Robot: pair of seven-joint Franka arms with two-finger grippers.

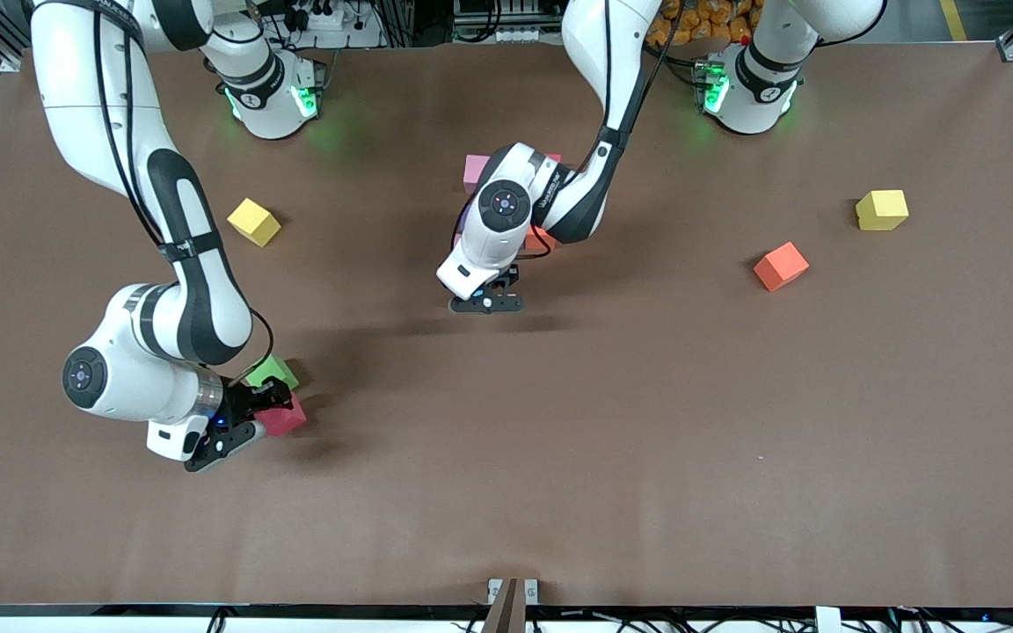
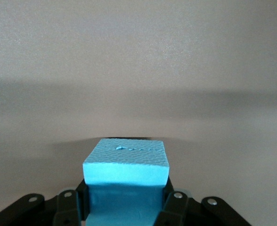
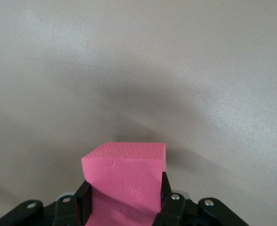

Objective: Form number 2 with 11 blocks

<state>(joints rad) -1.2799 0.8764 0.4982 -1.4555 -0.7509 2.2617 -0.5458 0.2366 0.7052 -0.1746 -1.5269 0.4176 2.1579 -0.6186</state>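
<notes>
Front view: left gripper (image 1: 486, 303) was over bare brown table (image 1: 647, 440) mid-table; right gripper (image 1: 238, 431) was low beside the green cube (image 1: 273, 372).

Left wrist view: jaws clamped a light blue cube (image 2: 126, 162).

Right wrist view: jaws clamped a pink cube (image 3: 124, 176). Likely carrying both; next, place them against the partly hidden cubes (image 1: 476, 169) under the left arm.

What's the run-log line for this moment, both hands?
left hand: shut on light blue foam cube, over mid-table | right hand: shut on crimson foam cube, beside green foam cube

Two yellow cubes (image 1: 253, 221) (image 1: 882, 210) and a green cube (image 1: 273, 372) on the brown table (image 1: 647, 440).
</notes>
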